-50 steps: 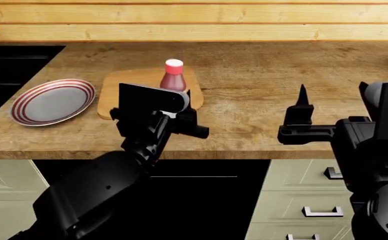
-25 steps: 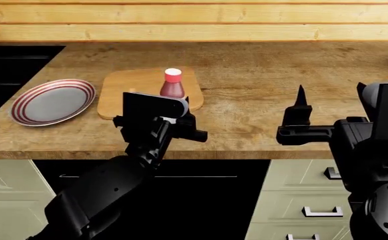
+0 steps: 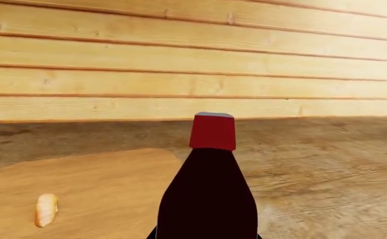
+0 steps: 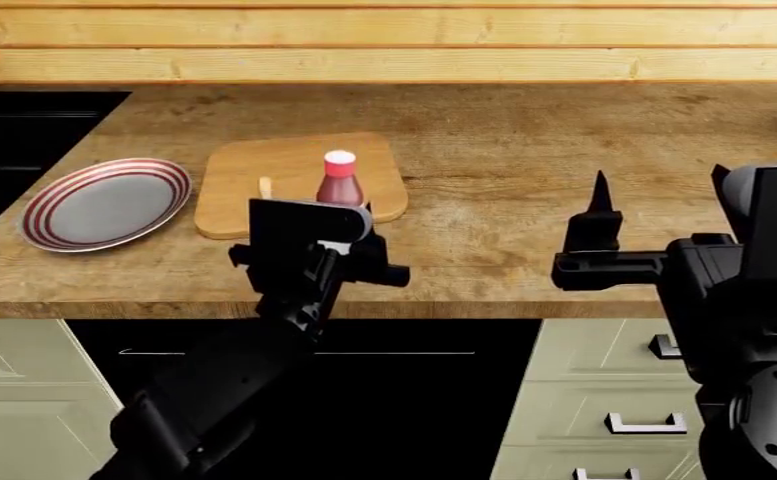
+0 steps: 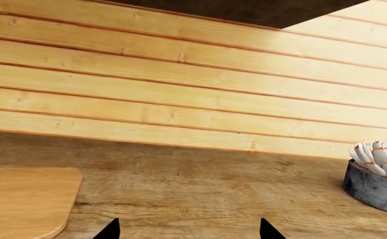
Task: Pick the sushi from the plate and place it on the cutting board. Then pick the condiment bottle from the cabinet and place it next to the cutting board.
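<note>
Left wrist view: the small dark red-brown condiment bottle [image 3: 208, 194] with its red cap fills the foreground, upright, so close to the camera that the left gripper's own fingers are out of sight and their grip cannot be told here. Beside it the light tan rectangular wooden cutting board [image 3: 93, 189] carries the tiny orange-topped sushi [image 3: 46, 209], apart from the bottle. Head view: on the wooden bench [image 4: 522, 180], the round plate with concentric red stripes [image 4: 105, 203] lies near the left front edge by the dark sink, and the cutting board [image 4: 295, 165] lies just to its right with the sushi [image 4: 265, 187] on it. The left gripper [image 4: 341, 225] hangs over the board's front right corner with the bottle [image 4: 340, 180] standing up from it, seemingly clamped, though the fingers are hidden. The right gripper [image 4: 599, 215] hovers near the front edge, well apart. Right wrist view: two dark fingertips [image 5: 108, 231] stand apart over bare bench, the board's corner [image 5: 24, 199] and a grey potted succulent [image 5: 379, 174] to either side.
</note>
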Controlling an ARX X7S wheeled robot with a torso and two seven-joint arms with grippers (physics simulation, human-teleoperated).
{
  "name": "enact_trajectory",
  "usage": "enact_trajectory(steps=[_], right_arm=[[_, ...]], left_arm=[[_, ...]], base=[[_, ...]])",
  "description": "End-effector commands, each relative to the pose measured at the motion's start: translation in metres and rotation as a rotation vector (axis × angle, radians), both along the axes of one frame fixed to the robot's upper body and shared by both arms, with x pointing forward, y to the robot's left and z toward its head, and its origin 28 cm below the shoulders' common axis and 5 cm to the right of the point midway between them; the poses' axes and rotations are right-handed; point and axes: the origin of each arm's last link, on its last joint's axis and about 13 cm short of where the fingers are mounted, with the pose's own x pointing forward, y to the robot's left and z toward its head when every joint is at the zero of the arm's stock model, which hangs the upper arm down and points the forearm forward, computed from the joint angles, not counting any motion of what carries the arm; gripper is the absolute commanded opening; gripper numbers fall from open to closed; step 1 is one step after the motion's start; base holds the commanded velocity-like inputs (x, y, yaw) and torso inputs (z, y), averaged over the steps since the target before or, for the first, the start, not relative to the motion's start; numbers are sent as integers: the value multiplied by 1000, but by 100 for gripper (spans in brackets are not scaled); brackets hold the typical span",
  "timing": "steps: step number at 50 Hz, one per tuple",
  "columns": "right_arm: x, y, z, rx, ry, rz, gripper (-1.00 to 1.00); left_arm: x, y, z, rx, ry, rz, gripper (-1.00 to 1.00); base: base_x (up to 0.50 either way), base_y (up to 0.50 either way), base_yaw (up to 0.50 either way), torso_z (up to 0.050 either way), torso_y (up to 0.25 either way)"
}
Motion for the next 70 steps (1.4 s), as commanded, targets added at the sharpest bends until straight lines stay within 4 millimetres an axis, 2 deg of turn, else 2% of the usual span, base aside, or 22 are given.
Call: enact_trajectory(steps=[1,53,70], right_arm=[[0,0,-1,-1,2,3,100],[2,1,-2,-8,15,8,100],[2,1,-1,-12,15,8,100]], left_arm=[[5,-1,-5,-4,-10,14,-100],[51,-4,-28,13,28,97,-100],[52,-3,-32,17,31,107,-100]], base=[[0,0,0,0,0],[0,0,0,0,0],[0,0,0,0,1]])
